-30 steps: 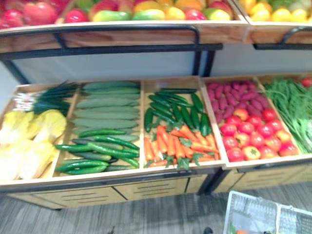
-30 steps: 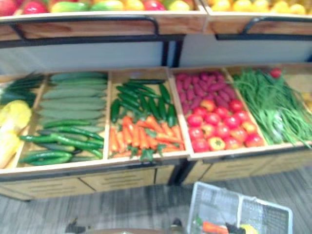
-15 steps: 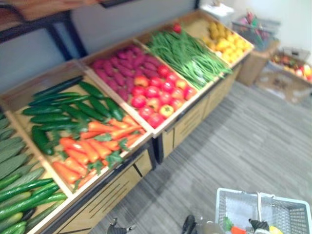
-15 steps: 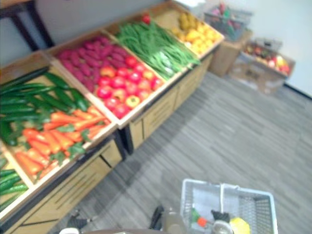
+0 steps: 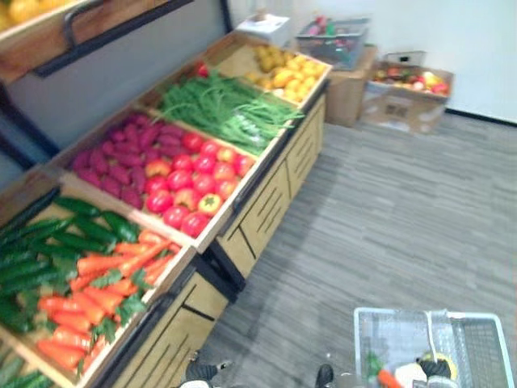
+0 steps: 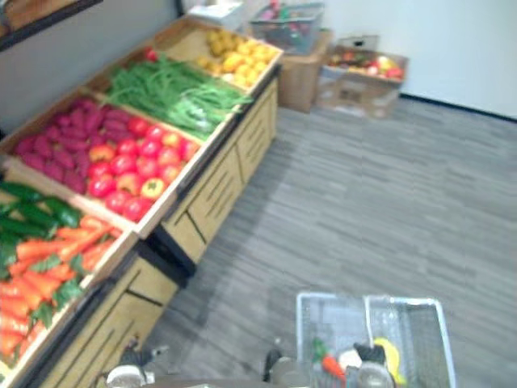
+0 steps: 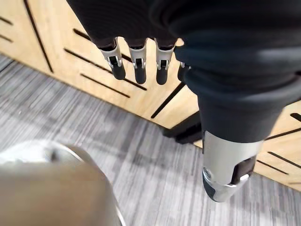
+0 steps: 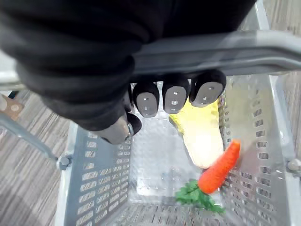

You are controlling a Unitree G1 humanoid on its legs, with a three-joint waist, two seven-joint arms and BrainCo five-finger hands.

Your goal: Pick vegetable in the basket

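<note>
A grey plastic basket (image 5: 389,330) hangs at the lower right above the carpet. My right hand (image 8: 173,97) is shut on its handle (image 8: 221,51), the fingers curled round the bar. Inside the basket lie an orange carrot (image 8: 219,167) with green leaves and a pale yellow vegetable (image 8: 199,133). My left hand (image 7: 137,65) hangs open and holds nothing, in front of the stand's wooden drawer fronts (image 7: 56,42). On the left, the wooden stand holds carrots (image 5: 87,293), cucumbers (image 5: 56,241), tomatoes (image 5: 187,192), purple roots (image 5: 121,153), green beans (image 5: 228,109) and yellow produce (image 5: 283,73).
Cardboard boxes (image 5: 404,90) with mixed produce stand on the floor by the far wall. Another grey basket (image 5: 333,39) rests on a box beside the stand's far end. Grey carpet (image 5: 388,210) stretches to the right of the stand.
The camera has swung right, so the stand now runs along the left and more floor shows. The basket stays at the lower right in my right hand.
</note>
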